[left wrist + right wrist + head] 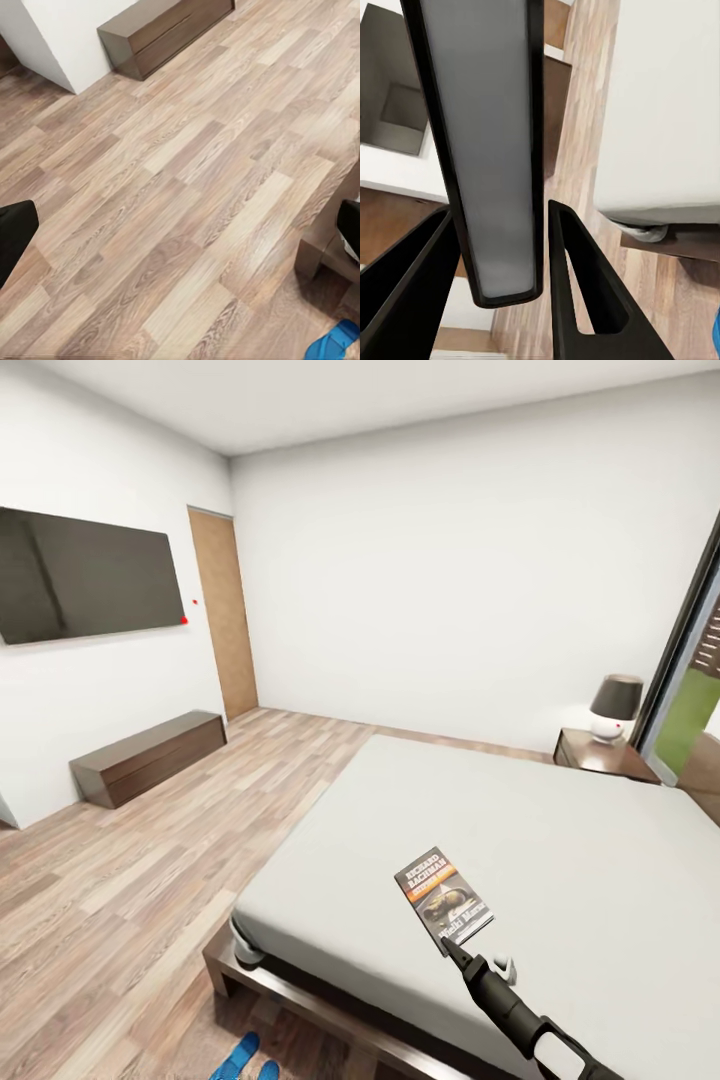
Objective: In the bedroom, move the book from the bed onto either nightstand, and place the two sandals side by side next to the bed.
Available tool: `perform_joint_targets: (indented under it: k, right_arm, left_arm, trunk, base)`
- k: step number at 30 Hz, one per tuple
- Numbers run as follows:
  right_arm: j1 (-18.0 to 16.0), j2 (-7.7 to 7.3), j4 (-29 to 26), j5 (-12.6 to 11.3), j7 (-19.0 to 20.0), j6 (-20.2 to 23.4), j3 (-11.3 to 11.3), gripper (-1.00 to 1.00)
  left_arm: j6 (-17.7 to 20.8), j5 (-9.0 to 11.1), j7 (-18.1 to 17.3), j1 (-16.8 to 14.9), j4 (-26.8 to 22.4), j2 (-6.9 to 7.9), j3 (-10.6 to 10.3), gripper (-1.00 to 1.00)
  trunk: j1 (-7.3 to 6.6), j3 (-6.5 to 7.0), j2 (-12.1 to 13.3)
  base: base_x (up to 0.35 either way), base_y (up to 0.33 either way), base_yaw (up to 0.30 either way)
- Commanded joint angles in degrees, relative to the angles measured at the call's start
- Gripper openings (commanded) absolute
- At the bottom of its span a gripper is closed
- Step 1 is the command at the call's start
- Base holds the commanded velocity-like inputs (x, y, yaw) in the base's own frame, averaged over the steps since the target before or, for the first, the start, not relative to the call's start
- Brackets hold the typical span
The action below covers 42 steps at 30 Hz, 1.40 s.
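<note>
Grey mattress of the bed (560, 830) under the book (443, 897); our right gripper (458, 954) has its fingers clamped on the book's near edge; long axis runs toward the far left; left fingers: can't tell.

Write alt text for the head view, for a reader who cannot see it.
The right claw grips the corner of a book above a light grey bed in a white-walled bedroom. A nightstand with a lamp stands beyond the bed's far corner, and blue sandals lie on the wood floor by its near corner. The left wall carries a dark screen above a long low bench, with a door further along it.
</note>
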Motion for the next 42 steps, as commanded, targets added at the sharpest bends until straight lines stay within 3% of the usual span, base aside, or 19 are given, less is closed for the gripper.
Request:
perform_joint_targets:
  k: [1,23,42]
  right_arm:
    - [0.0,-0.04,0.0,-0.6,0.2,0.6,0.3,-1.00]
    - [0.0,0.31,-0.1,-0.5,0.1,0.6,0.4,-1.00]
    - [0.0,0.82,-0.2,-0.5,0.1,-0.2,0.3,-1.00]
  left_arm:
    - [0.5,0.3,-0.1,-0.1,0.0,0.01,0.1,1.00]
    - [0.5,0.3,-0.1,-0.1,0.0,-0.01,0.1,1.00]
    - [0.5,0.4,-0.1,-0.1,0.0,0.00,0.1,1.00]
  trunk:
    - [0.03,-0.06,-0.1]
    - [0.03,-0.06,-0.1]
    - [0.03,-0.06,-0.1]
  base:
    - [0.000,0.000,0.179]
    - [0.000,0.000,0.156]
    - [0.000,0.000,0.023]
